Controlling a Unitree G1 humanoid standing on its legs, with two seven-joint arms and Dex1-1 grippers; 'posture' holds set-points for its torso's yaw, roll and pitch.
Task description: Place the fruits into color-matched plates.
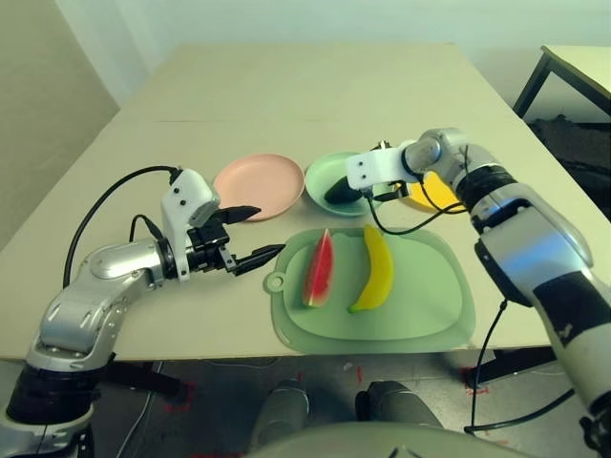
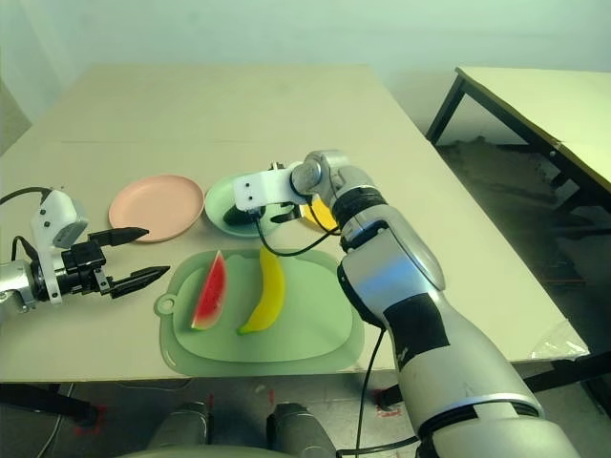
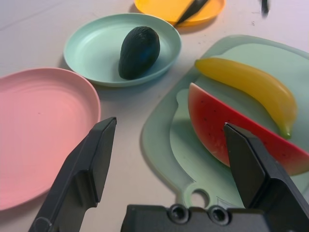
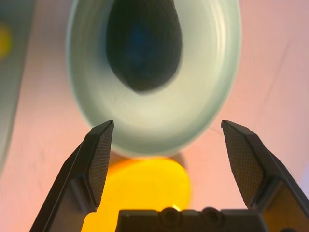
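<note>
The dark green avocado [image 1: 341, 192] lies in the mint green plate [image 1: 325, 171]. The red watermelon wedge [image 1: 320, 268] and the yellow banana [image 1: 375, 269] lie side by side on the pale green mat [image 1: 420, 305]. The pink plate [image 1: 258, 185] holds nothing, and the yellow plate [image 1: 434, 194] is partly hidden behind my right arm. My right gripper [image 4: 166, 140] hangs open above the right rim of the green plate and the yellow plate, just right of the avocado and apart from it. My left gripper [image 1: 260, 232] is open and empty, low over the table between the pink plate and the mat, pointing at the watermelon.
Black cables trail from both wrists across the table, one drooping onto the mat's far edge [image 1: 401, 227]. A second table [image 2: 535, 105] stands to the right. The far half of the tabletop [image 1: 315, 86] is bare.
</note>
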